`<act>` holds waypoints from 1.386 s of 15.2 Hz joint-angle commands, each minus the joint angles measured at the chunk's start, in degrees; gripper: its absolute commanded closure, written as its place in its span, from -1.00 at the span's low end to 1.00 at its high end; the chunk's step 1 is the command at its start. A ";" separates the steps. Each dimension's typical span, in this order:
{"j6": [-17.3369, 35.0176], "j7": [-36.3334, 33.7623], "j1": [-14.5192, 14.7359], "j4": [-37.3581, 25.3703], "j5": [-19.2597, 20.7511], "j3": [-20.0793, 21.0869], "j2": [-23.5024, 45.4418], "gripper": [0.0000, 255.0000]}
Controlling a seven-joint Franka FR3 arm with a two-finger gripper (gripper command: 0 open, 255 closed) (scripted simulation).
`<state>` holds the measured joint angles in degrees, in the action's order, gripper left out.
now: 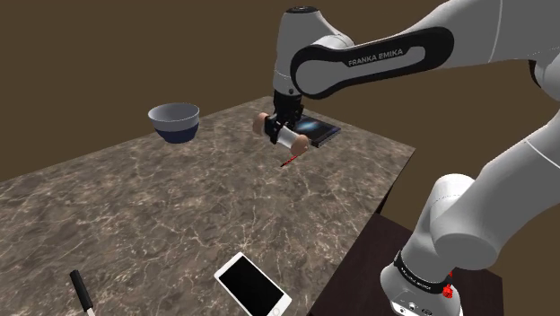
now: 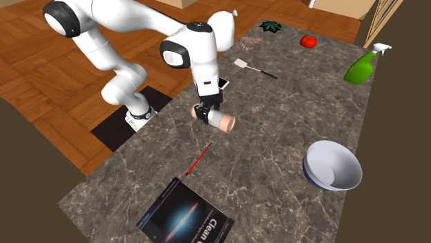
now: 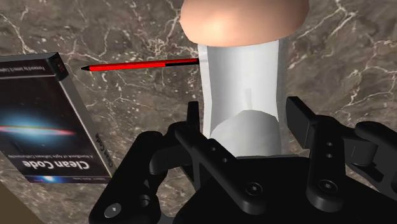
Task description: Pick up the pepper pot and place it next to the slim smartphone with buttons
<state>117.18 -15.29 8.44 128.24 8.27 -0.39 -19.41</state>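
The pepper pot (image 1: 287, 136) (image 2: 223, 122) (image 3: 240, 83) is a white cylinder with tan ends. It hangs tilted on its side above the marble table (image 1: 135, 206), clasped at its white body by my gripper (image 1: 283, 125) (image 2: 205, 112) (image 3: 245, 121), which is shut on it. The slim white smartphone (image 1: 253, 285) lies flat near the table's front edge in the shoulder view, far from the pot. In the second exterior view a corner of the smartphone (image 2: 224, 83) peeks out behind the arm.
A red pen (image 1: 292, 160) (image 2: 198, 160) (image 3: 143, 64) lies under the pot, beside a dark book (image 1: 318, 131) (image 2: 185, 217) (image 3: 44, 121). A grey bowl (image 1: 175, 121) (image 2: 332, 166), a spatula (image 2: 252, 67), a green spray bottle (image 2: 362, 67) and a tomato (image 2: 308, 41) are spread around.
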 commanded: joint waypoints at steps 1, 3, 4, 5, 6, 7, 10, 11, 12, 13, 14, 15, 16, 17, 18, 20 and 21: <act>-1.53 0.36 -0.03 -1.41 -0.10 -0.09 -0.14 1.00; -3.07 0.56 0.00 -2.81 -0.20 -0.07 -0.29 1.00; -3.20 0.57 0.00 -2.92 -0.21 -0.06 -0.31 1.00; -3.39 -0.82 0.50 -3.46 -0.34 0.91 0.21 1.00; -3.60 -2.20 1.00 -4.05 -0.46 1.88 0.78 1.00; -3.81 -3.59 1.49 -4.71 -0.56 2.85 1.41 1.00; -4.50 -7.72 2.93 -7.07 -0.72 5.68 3.62 1.00; -4.76 -9.09 3.40 -7.99 -0.72 6.61 4.47 1.00; -5.03 -10.46 3.88 -8.97 -0.68 7.51 5.37 1.00; -5.33 -11.84 4.35 -10.03 -0.61 8.40 6.32 1.00; -5.64 -13.21 4.83 -11.14 -0.50 9.28 7.33 1.00; -5.97 -14.58 5.30 -12.33 -0.36 10.15 8.39 1.00; -6.32 -15.95 5.77 -13.59 -0.18 11.00 9.51 1.00; -6.71 -17.32 6.26 -14.91 0.05 11.84 10.67 1.00; -7.11 -18.68 6.76 -16.31 0.31 12.65 11.89 1.00; -8.02 -21.40 7.79 -19.32 0.97 14.21 14.50 1.00; -8.53 -22.76 8.34 -20.94 1.37 14.96 15.88 1.00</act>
<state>109.44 -36.50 16.20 109.25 9.26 13.73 -4.96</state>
